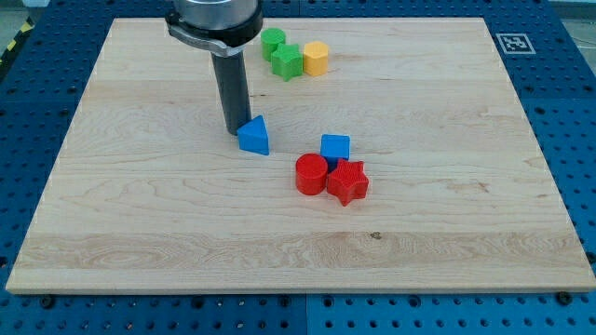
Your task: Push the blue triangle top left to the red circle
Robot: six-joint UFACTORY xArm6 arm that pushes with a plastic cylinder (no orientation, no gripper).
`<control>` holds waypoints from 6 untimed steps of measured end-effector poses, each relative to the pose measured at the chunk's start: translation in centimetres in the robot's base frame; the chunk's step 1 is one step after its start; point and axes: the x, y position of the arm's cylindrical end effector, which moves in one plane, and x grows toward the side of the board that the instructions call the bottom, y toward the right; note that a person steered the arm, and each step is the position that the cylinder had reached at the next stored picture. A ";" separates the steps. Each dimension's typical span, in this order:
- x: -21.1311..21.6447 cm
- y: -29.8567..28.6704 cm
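The blue triangle [253, 136] lies on the wooden board, up and to the left of the red circle [311, 174]. A gap of bare board separates them. My tip [234, 130] rests on the board right against the blue triangle's left side, slightly above it in the view. The rod rises straight up from there to the arm at the view's top.
A blue cube [335, 148] sits just above the red circle, and a red star [347, 182] touches the circle's right side. Near the view's top lie a green circle [273, 41], a green star [288, 61] and a yellow hexagon [316, 59]. The wooden board [140, 214] ends in blue pegboard.
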 end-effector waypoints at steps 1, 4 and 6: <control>1.9 2.3; 4.1 6.5; 2.8 5.8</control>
